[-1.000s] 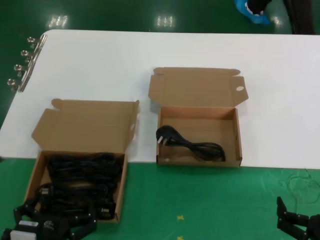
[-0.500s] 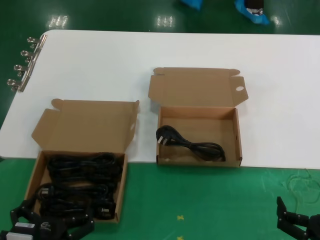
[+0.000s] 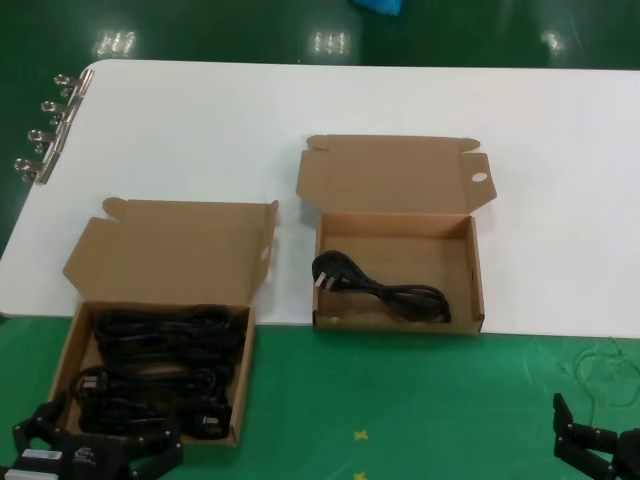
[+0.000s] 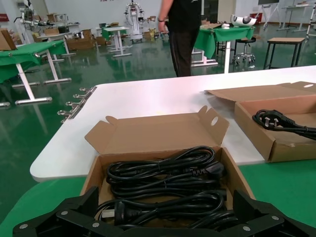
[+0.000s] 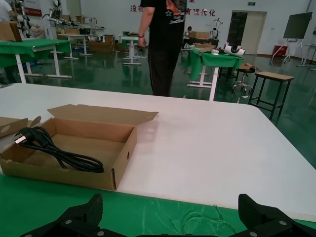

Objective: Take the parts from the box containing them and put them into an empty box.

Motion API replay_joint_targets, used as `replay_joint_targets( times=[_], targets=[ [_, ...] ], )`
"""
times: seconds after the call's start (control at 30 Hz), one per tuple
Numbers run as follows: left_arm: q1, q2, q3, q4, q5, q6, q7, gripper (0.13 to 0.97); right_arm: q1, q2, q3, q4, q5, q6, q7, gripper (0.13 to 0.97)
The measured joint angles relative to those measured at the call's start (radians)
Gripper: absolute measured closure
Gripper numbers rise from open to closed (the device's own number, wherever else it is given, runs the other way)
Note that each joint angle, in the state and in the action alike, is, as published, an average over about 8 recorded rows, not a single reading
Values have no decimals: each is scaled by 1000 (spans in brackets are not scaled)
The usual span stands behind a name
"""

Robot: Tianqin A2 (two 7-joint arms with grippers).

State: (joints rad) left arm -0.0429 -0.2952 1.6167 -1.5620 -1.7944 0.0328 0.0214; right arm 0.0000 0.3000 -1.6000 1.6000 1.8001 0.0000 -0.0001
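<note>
So the power cords (image 3: pixel 158 368) are piled in the left cardboard box (image 3: pixel 66 355), several black bundles w/ chunky plugs, lid flap folded back behind it. That box sits on the green mat (image 3: pixel 400 400) right at the front edge of the white table (image 3: pixel 250 110). In the left wrist view we get the same pile (image 4: pixel 165 185) from low down, box wall (image 4: pixel 93 175) around it, and we can pick out at least two plugs among the coils.

One more cord (image 3: pixel 378 288) lies alone in the second box (image 3: pixel 478 280), just to the right and a bit further back, on the table. Its plug end points toward the left wall. That box has a small round hole in the side tab of its lid. Right wrist view shows it too (image 5: pixel 57 150), coil on the box floor (image 5: pixel 121 163), plug end propped on the left wall.

Left gripper (image 3: pixel 95 450) hangs just in front of the full box, fingers spread wide, nothing in them. Right gripper (image 3: pixel 595 450) is parked low at the far right over the mat, well apart from both boxes, also wide open & empty afaict.

Metal clips (image 3: pixel 50 125) along the table's left edge.
</note>
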Motion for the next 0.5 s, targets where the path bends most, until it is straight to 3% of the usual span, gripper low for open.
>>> replay_joint_targets(
  times=[0.5],
  targets=[
    [16,-2,-6,-15,-2,-13,-8,132,0,0,0,0,0,0,0,129]
  ],
)
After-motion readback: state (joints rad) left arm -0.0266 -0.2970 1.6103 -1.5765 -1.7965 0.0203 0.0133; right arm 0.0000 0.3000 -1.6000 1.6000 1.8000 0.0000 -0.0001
